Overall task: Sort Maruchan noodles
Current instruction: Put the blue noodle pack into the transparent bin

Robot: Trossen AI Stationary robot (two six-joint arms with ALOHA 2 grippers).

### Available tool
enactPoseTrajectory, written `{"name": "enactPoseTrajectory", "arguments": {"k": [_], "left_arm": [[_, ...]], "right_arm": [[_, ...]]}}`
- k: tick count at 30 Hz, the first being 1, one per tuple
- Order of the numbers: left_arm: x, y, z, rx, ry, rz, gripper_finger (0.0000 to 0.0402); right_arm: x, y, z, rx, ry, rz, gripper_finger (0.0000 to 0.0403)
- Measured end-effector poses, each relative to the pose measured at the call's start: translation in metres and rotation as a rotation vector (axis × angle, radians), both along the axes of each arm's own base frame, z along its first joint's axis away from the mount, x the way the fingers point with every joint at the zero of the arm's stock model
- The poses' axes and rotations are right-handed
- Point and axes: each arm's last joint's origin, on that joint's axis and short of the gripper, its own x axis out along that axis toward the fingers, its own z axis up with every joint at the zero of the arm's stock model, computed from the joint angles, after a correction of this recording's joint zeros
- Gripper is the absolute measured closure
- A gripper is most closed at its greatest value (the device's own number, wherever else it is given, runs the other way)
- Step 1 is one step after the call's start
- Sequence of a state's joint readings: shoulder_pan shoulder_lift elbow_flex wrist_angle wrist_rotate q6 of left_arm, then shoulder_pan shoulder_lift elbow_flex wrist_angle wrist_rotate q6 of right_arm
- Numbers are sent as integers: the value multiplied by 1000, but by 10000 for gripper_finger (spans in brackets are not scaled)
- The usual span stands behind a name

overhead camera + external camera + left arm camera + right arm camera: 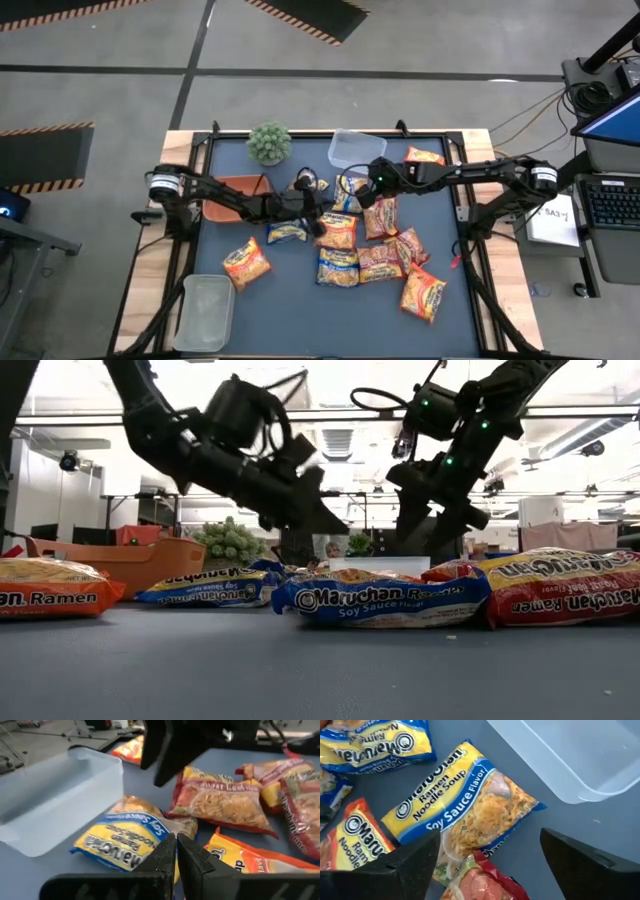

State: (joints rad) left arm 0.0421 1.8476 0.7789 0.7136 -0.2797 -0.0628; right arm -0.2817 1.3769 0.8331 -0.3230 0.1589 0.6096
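Your right hand point(490, 855) hangs released, its two fingers point(405, 865) spread wide over a blue-and-yellow soy sauce packet point(465, 805) that lies flat on the surface point(555, 820) right below and between them, not gripped. Just beside that packet, toward the far side of the hand, sits a clear tub point(580, 755), empty as far as you can see. A dark red packet point(480, 882) peeks out under the hand, partly overlapping the soy sauce one, and an orange packet point(355, 840) lies near its other finger.

Your left hand point(176, 851) is clenched, fingertips pressed together with nothing between them. It hovers just by the same blue-and-yellow packet point(125, 840), which rests against the same clear tub. Ahead of it lies a red roast-flavor packet point(220, 800), with an orange one point(250, 860) close alongside.

From above, the remaining packets point(360, 262) spread out on the surface on your near side of both hands, one orange packet point(246, 263) well apart toward the left.
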Motion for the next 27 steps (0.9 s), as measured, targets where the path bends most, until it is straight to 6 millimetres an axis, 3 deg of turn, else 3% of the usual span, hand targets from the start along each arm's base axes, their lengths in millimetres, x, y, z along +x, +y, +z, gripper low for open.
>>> {"name": "enactPoseTrajectory", "arguments": {"k": [9,20,27], "left_arm": [[28,4,-29,-10,53,8,402],[25,18,-44,-54,101,65,402],[20,22,-49,-94,115,98,402]], "right_arm": [[-14,-9,-20,5,25,-38,75],[-22,-15,-45,31,-140,-79,76],[-16,-17,-61,45,-199,-104,76]]}}
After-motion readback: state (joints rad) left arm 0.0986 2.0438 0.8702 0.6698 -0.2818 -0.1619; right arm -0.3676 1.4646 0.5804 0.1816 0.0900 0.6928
